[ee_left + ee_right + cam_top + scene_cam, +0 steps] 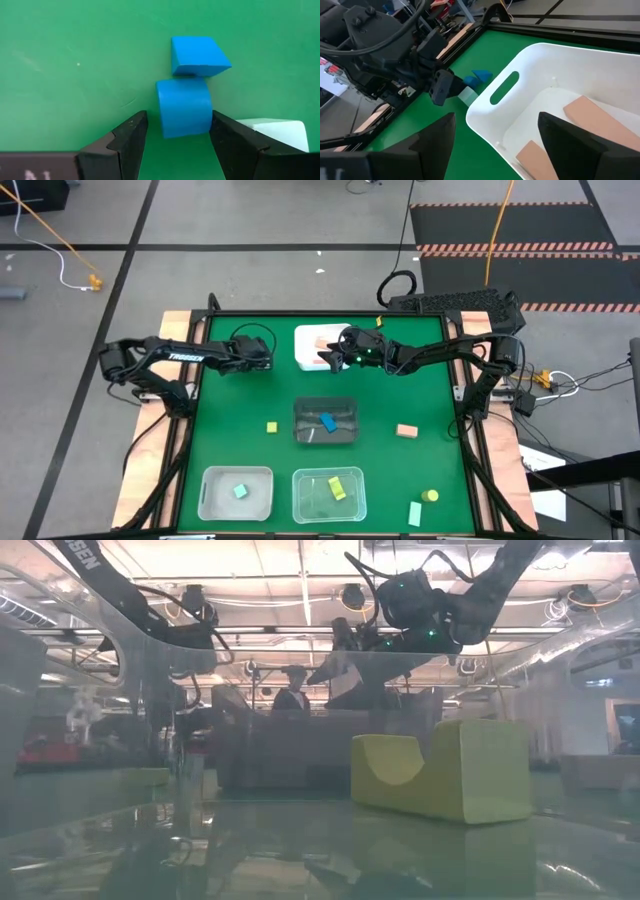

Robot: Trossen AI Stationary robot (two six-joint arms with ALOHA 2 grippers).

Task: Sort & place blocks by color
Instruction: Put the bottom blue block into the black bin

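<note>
My left gripper (268, 360) is at the far left of the green mat, pointing down and open. In its wrist view its fingers (131, 140) stand on either side of a rounded blue block (184, 107). A blue wedge block (197, 55) lies just beyond, and a pale mint block (272, 132) lies beside it. My right gripper (495, 145) is open and empty above the rim of the white bin (520, 65), which holds tan blocks (600, 117). On the mat lie a yellow block (271, 426), a tan block (405, 431), a yellow cylinder (430, 496) and a mint bar (414, 513). My left gripper comes down from above with the rounded blue block between its open fingers. One finger (225, 135) lies right against the block's side (207, 117); whether it touches, I cannot tell. The other finger stands clear. The block rests on the mat.
A clear bin in the middle (345, 405) holds a blue block (327, 421). Two clear bins sit at the near edge: the left one (210, 480) holds a mint block (240, 491), the right one (300, 480) a yellow block (337, 487). The two grippers are close together by the white bin.
</note>
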